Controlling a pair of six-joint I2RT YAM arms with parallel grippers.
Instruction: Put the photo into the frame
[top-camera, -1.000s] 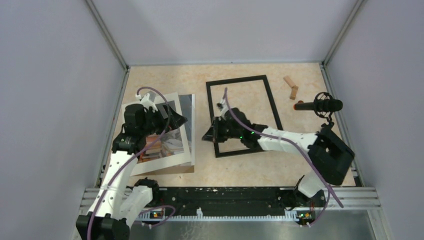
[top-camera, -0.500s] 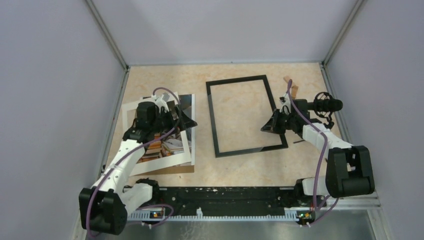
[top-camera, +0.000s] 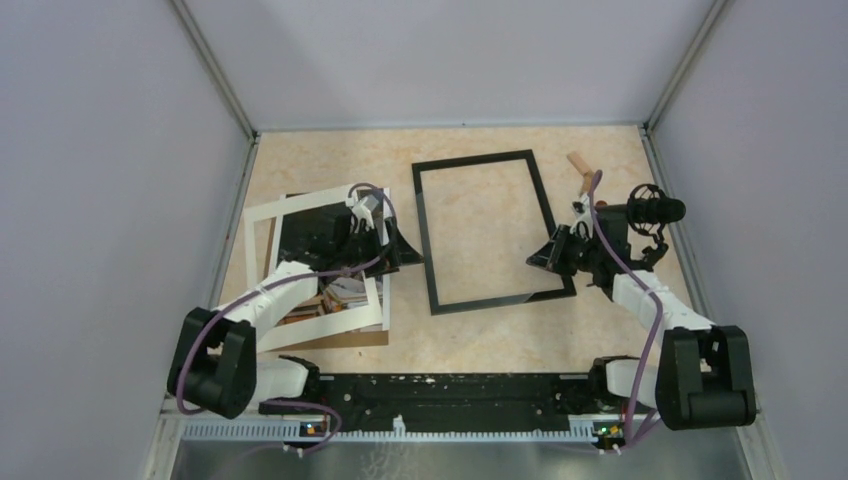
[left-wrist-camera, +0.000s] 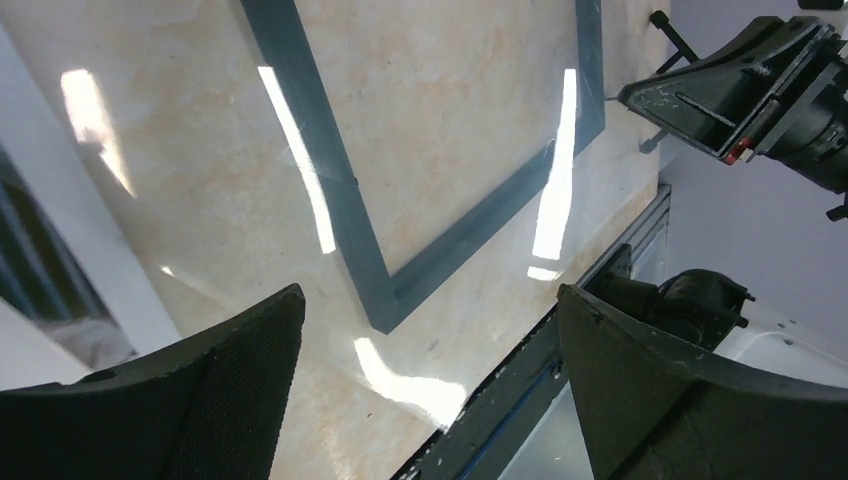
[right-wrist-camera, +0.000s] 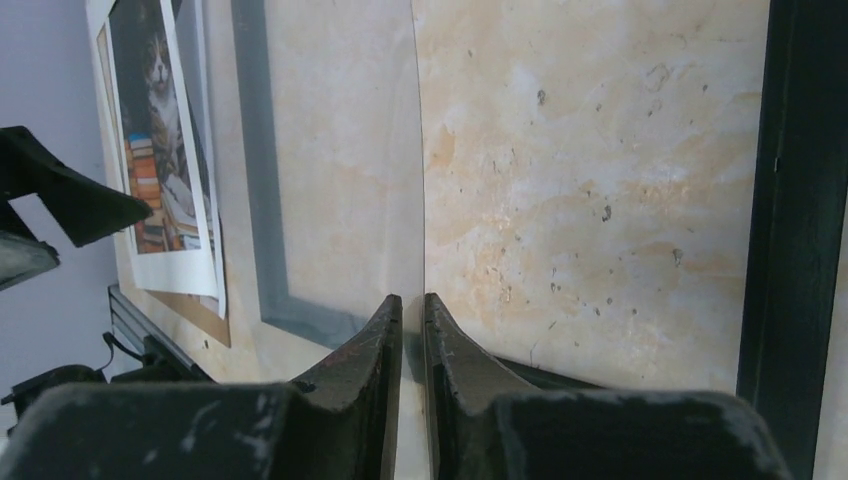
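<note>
The black frame (top-camera: 432, 262) lies flat mid-table; its edge shows in the right wrist view (right-wrist-camera: 800, 200) and, hazy, in the left wrist view (left-wrist-camera: 330, 200). The photo (top-camera: 335, 292) with colourful books lies at the left under the white mat (top-camera: 268, 215), and shows in the right wrist view (right-wrist-camera: 160, 150). My left gripper (top-camera: 405, 252) is open and empty between the photo and the frame's left side, jaws wide apart (left-wrist-camera: 430, 300). My right gripper (top-camera: 542, 258) at the frame's lower right is shut on the edge of a thin clear pane (right-wrist-camera: 405, 180).
A brown backing board (top-camera: 330, 340) sticks out beneath the photo. A small wooden block (top-camera: 583, 175) and a black microphone (top-camera: 645, 211) are at the back right. A metal rail (top-camera: 450, 390) runs along the near edge; grey walls close in both sides.
My left gripper moved right, off the photo to the frame's left side, uncovering the mat. My right gripper moved from the frame's lower left to its lower right.
</note>
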